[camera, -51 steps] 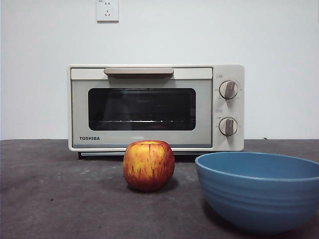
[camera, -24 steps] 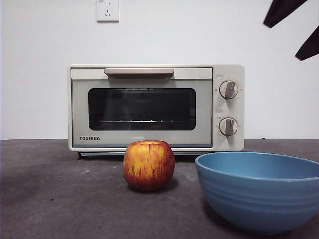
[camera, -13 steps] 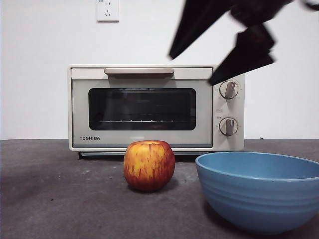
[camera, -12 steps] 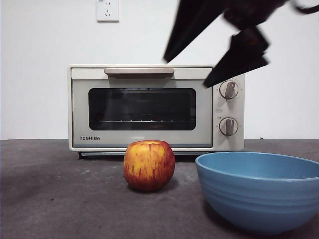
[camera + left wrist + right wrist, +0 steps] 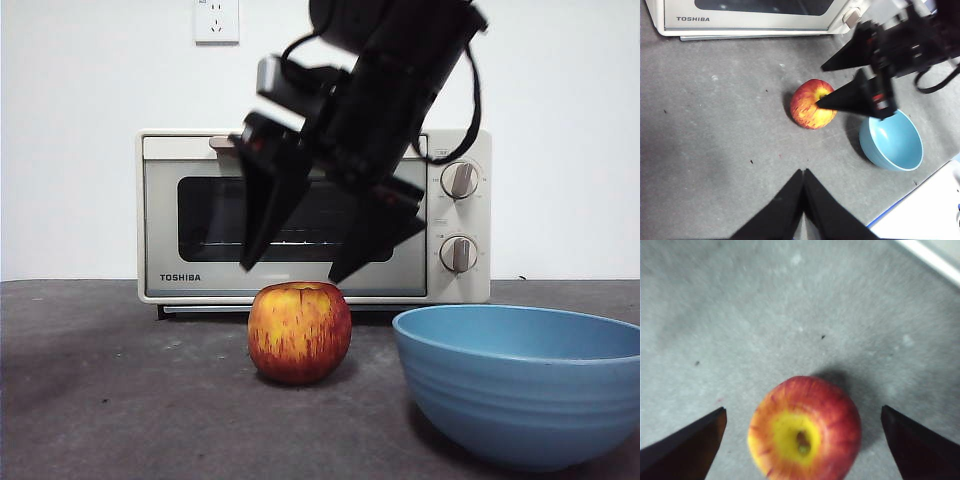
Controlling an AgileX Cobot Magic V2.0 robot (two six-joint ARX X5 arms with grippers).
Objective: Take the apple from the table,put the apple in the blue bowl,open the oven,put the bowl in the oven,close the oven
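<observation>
The red, yellow-streaked apple (image 5: pixel 299 331) stands on the dark grey table (image 5: pixel 120 400), in front of the cream Toshiba oven (image 5: pixel 300 215), whose door is closed. My right gripper (image 5: pixel 293 272) hangs open just above the apple, one jaw over each side; its wrist view shows the apple (image 5: pixel 805 429) between the spread jaws (image 5: pixel 802 415). To the apple's right sits the blue bowl (image 5: pixel 520 385), with nothing in it (image 5: pixel 891 143). My left gripper (image 5: pixel 803 172) is shut, high above the table, apart from the apple (image 5: pixel 811 103).
A white wall with a socket (image 5: pixel 215 20) rises behind the oven. The left wrist view shows the table's edge and a white surface (image 5: pixel 920 210) beyond it, near the bowl.
The right arm has swung in from the upper right and come down, its open jaws now just above the apple. Apple, bowl and oven have not moved.
</observation>
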